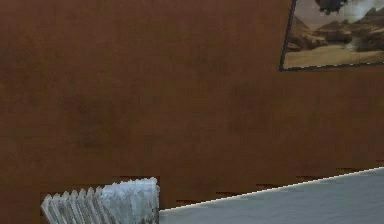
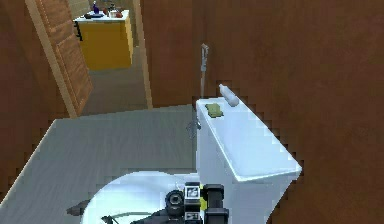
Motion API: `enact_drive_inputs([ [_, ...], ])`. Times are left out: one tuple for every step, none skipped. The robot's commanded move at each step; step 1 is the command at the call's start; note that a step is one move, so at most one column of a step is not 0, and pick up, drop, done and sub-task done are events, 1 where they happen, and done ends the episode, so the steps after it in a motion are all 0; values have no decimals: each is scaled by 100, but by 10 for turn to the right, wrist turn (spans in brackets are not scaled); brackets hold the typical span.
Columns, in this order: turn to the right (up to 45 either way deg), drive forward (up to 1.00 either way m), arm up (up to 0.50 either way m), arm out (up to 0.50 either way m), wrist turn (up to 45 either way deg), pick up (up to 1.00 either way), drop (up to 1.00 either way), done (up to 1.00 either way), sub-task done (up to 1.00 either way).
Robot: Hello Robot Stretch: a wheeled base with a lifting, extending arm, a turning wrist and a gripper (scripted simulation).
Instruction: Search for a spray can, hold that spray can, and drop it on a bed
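One claw (image 2: pixel 130 214) sits low at the white toilet bowl (image 2: pixel 140 186); whether it holds anything, I cannot tell.

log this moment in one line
searching | hand at white toilet bowl, load unclear | white toilet tank: yellow-green block, white bottle or can | ahead: brown wall, framed landscape picture

The jaws sit low by a white toilet (image 2: pixel 240 150), with a yellow cabinet (image 2: pixel 105 45) beyond the open door (image 2: pixel 64 55).
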Motion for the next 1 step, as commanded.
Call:
enact_drive_inputs([
  [0, 0, 0, 0, 450, 0, 0, 0, 0],
])
